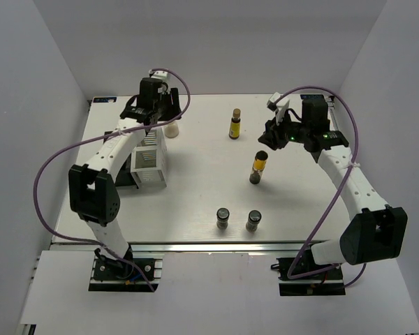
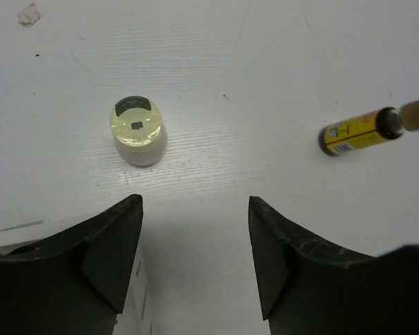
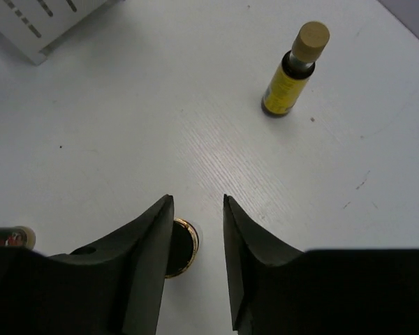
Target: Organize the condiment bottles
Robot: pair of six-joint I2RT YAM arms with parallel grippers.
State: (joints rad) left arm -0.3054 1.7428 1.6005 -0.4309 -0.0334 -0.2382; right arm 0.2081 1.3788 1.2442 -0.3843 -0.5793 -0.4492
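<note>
At upper left, the left end effector (image 2: 194, 227) is held wide apart and empty by a white slatted plastic box (image 1: 150, 159). Right of centre, in front of the slim yellow tan-capped bottle (image 1: 234, 124), the amber black-capped bottle (image 1: 258, 167) stands on the white desk (image 1: 195, 188). The right end effector (image 3: 197, 209), narrowly parted and empty, would best be widened and centred over it before descent.

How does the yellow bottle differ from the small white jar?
The yellow bottle is slim and tall with a tan cap; the white jar is squat and wide with a pale flat lid. The jar sits close in front of the left gripper; the bottle stands farther off. Both are upright and ungripped.
</note>
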